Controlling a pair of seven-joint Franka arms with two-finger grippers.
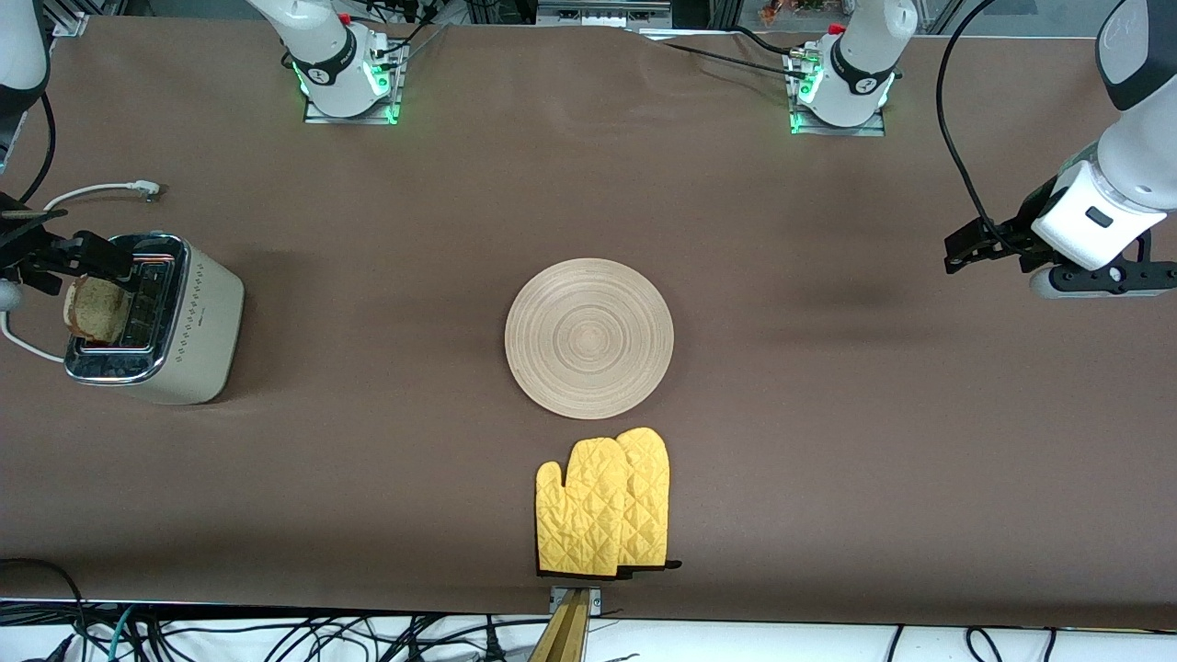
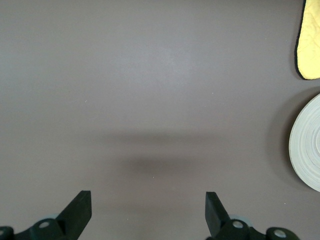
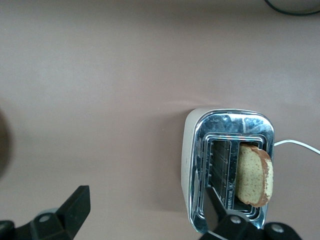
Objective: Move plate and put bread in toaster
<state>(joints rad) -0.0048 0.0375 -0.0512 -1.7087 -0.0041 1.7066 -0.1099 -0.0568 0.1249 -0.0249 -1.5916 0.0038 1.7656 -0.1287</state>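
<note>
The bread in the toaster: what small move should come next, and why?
Probably lift the right gripper straight up and clear. Its jaws are open, and the bread already stands in a slot of the toaster. The left gripper waits, open, over bare table.

plate (image 1: 588,337): round, pale wood with ring grooves, lay flat and bare at mid-table, well apart from my toaster.
bread (image 1: 95,310): one brown speckled slice with darker crust, stood upright in the toaster's slot, its upper part sticking out.
toaster (image 1: 188,322): cream-beige body, chrome top, two slots, stood upright at my right arm's end of the table.
</note>
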